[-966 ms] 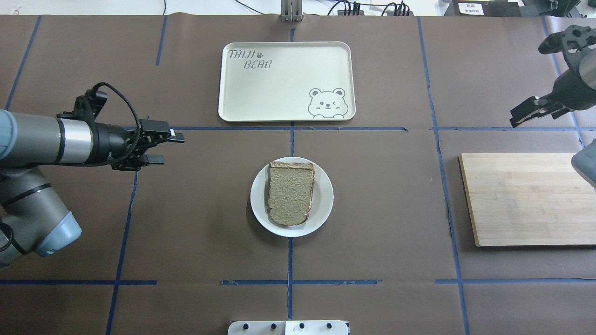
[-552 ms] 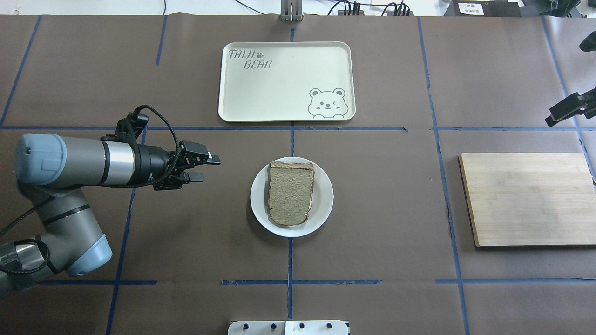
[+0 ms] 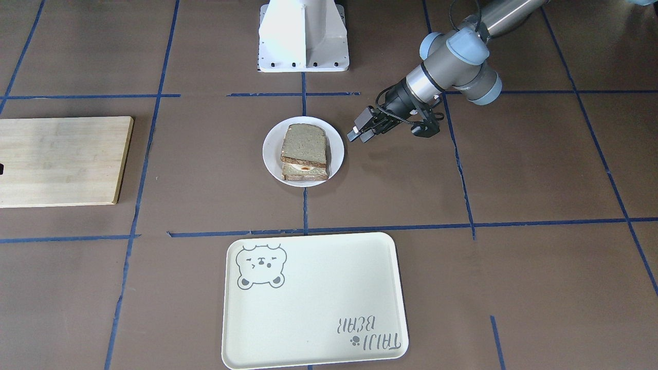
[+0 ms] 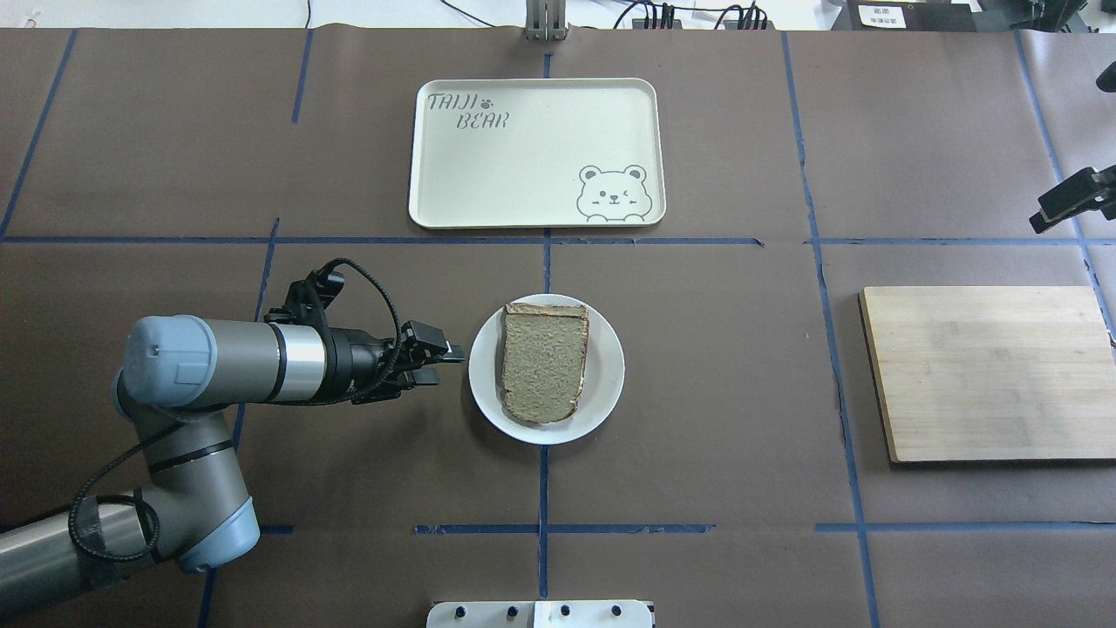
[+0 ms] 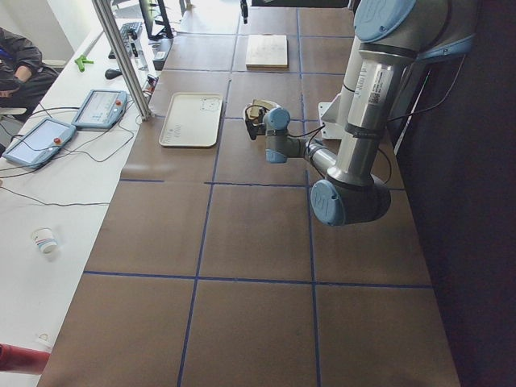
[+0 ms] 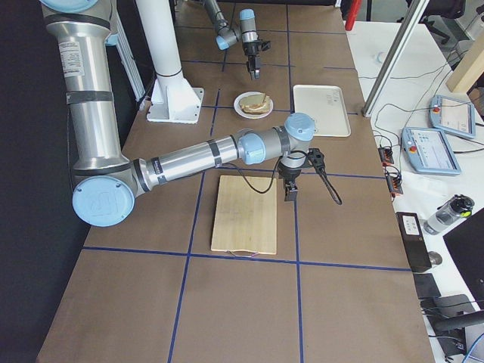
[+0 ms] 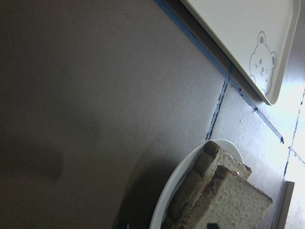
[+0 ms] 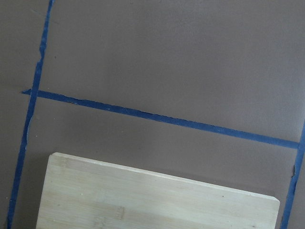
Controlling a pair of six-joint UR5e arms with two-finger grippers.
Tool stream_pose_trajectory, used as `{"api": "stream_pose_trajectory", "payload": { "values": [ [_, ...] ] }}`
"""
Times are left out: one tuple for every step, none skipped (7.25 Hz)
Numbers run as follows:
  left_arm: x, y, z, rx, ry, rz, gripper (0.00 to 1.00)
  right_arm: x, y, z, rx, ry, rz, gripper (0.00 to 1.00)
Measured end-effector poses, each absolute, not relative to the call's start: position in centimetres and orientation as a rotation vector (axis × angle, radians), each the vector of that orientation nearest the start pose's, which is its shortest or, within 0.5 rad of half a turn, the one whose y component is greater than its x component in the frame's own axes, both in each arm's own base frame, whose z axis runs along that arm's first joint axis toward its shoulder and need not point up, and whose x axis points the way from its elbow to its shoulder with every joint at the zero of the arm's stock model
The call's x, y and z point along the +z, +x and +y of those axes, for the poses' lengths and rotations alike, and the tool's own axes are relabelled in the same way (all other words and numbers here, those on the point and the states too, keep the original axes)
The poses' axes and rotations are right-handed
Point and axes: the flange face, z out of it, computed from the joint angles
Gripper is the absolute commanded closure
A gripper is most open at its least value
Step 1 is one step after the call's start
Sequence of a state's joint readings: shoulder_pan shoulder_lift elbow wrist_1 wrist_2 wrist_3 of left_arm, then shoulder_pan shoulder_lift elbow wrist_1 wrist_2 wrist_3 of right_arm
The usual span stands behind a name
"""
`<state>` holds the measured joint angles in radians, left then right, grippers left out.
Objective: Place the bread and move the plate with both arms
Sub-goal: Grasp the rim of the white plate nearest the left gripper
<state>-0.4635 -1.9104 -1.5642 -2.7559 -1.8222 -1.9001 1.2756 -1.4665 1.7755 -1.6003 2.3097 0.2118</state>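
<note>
1. At the table's centre, the bread (image 4: 545, 371) lies flat on top of a second slice (image 3: 305, 173). That lower slice shows egg white and an orange spot where it juts out on the side away from the robot.
2. The plate (image 4: 608, 366), round and white, carries both slices. It stands on the brown table cover (image 4: 715, 375) over a blue tape line (image 4: 542, 488).
3. The left gripper (image 4: 445, 365) hangs low just beside the plate's rim, on the robot's left. Its two fingers are slightly apart, hold nothing and point toward the plate. The left wrist view shows the rim and the stacked crusts close up.
4. The right gripper (image 4: 1065, 201) shows only in part at the overhead view's right edge, above the table past the far edge of the wooden board (image 4: 985, 375). Whether its fingers are apart or together cannot be told.
5. The cream tray (image 4: 523, 166) with a bear drawing lies beyond the plate, across a tape line.
6. The white pedestal (image 3: 303, 36) stands on the robot's side of the plate.
</note>
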Motion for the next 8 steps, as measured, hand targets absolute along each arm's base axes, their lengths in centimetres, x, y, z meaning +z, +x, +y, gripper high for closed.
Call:
{"api": "stream_pose_trajectory", "payload": {
  "values": [
    [34.2, 51.5, -37.0, -0.440, -0.106, 1.522, 0.46, 51.1, -9.1, -53.0, -0.178, 0.071, -0.777, 0.00],
    [34.2, 52.4, -36.8, -0.435, -0.111, 1.518, 0.48, 51.3, -9.1, -52.9, -0.174, 0.067, -0.776, 0.00],
    [33.7, 53.0, -36.7, -0.430, -0.113, 1.521, 0.49, 51.5, -9.0, -52.9, -0.170, 0.064, -0.774, 0.00],
    [33.4, 53.6, -36.5, -0.426, -0.116, 1.525, 0.53, 51.8, -8.8, -53.0, -0.164, 0.059, -0.772, 0.00],
    [33.2, 54.3, -36.2, -0.419, -0.122, 1.522, 0.55, 52.1, -8.5, -53.1, -0.155, 0.054, -0.770, 0.00],
    [33.3, 54.9, -36.0, -0.415, -0.128, 1.519, 0.55, 52.4, -8.3, -53.2, -0.151, 0.051, -0.769, 0.00],
    [33.2, 55.2, -35.8, -0.411, -0.131, 1.519, 0.55, 52.5, -8.3, -53.2, -0.148, 0.049, -0.769, 0.00],
    [32.9, 55.4, -35.7, -0.408, -0.132, 1.522, 0.55, 52.5, -8.2, -53.3, -0.147, 0.048, -0.769, 0.00]
  ]
}}
